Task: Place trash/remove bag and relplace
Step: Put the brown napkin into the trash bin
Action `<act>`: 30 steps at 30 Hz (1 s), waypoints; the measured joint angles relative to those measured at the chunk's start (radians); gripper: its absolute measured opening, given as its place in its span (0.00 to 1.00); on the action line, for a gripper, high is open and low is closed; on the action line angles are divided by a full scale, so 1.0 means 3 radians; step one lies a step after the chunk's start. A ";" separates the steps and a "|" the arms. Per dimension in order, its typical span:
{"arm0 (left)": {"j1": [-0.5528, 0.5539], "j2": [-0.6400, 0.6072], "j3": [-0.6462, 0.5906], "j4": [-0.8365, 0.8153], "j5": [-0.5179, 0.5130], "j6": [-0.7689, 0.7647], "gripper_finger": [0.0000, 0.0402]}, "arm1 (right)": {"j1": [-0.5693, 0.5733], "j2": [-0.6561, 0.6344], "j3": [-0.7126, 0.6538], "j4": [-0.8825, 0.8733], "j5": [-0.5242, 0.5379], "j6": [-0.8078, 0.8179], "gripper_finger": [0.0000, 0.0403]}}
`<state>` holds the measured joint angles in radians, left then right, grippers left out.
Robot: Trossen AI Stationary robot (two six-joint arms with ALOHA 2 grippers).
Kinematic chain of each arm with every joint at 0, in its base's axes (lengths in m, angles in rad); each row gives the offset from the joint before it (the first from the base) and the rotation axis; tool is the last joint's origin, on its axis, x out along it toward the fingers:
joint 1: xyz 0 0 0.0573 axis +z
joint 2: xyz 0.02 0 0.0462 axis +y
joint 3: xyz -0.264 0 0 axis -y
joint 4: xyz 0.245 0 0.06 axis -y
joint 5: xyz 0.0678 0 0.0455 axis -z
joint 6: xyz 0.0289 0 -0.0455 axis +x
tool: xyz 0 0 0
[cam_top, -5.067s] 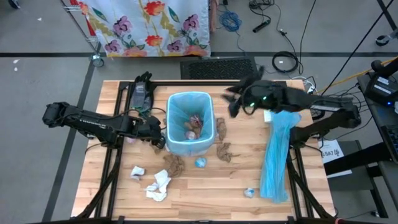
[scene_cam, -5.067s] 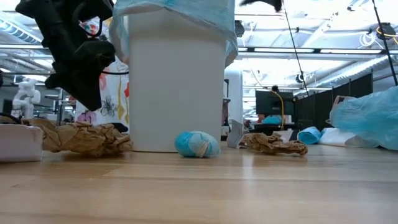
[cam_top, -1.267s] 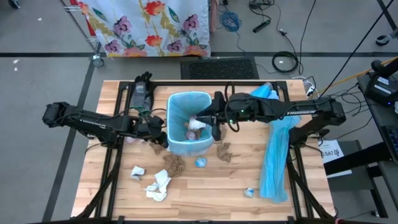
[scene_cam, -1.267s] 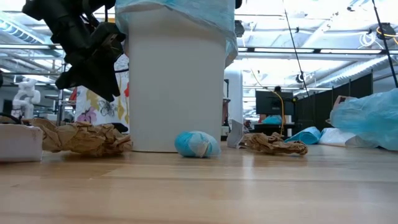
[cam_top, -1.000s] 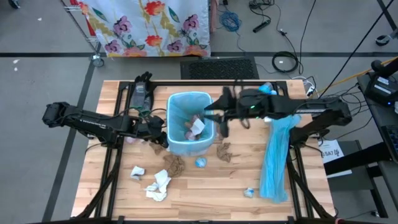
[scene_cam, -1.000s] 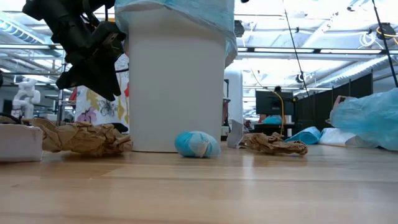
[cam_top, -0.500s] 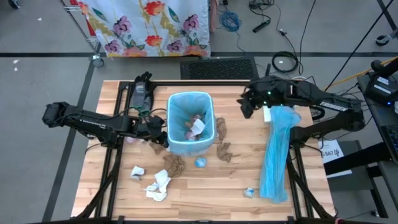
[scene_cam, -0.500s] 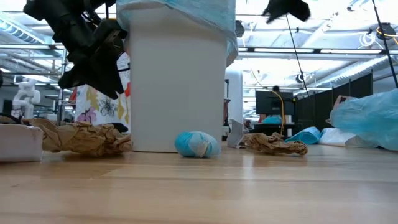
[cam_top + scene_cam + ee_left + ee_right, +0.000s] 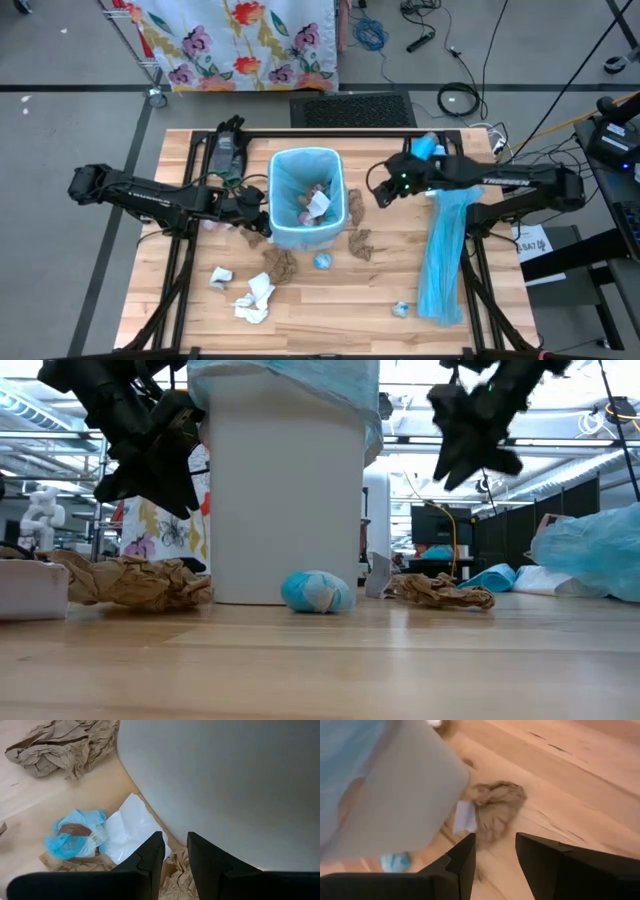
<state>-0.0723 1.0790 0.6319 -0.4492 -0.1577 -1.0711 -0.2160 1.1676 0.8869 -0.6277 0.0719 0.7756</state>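
The trash [image 9: 281, 264] is split between two places: several wads, among them a white tissue piece that was carried over the rim about a second ago, lie inside the blue-lined bin [image 9: 278, 228] near the middle of the desk [image 9: 500, 325], while the rest lies loose around the bin's base. A brown wad [image 9: 356, 206] sits just beside the bin's right wall and another brown wad [image 9: 360, 243] near its front right corner; a blue scrap ball [image 9: 322, 261] and further brown and white wads lie toward the front edge of the desk, with one small scrap [image 9: 400, 309] near the long blue plastic strip [image 9: 444, 250] along the right edge. The right tool [image 9: 378, 192], which hung over the bin's mouth a second ago and then swung away toward the desk's right side, is now low beside the bin's right wall, above the nearest brown wad; its fingers [image 9: 466, 865] stand apart and carry nothing. The judgement follows that one drop is complete and the next pick is beginning, with most loose pieces not yet collected and the bag change not started. The left tool [image 9: 255, 214] has kept its post against the bin's left wall; its fingers [image 9: 149, 857] show a narrow gap and hold nothing.
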 joint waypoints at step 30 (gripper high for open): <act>-0.0003 0.0000 0.0000 0.0088 0.0165 -0.0073 0.22 | -0.0057 0.1719 -0.0459 0.2120 -0.0504 0.0166 0.59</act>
<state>-0.0731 1.0790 0.6319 -0.4229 -0.1081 -1.0930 -0.2331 1.6832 0.7491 0.0081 -0.0792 0.8253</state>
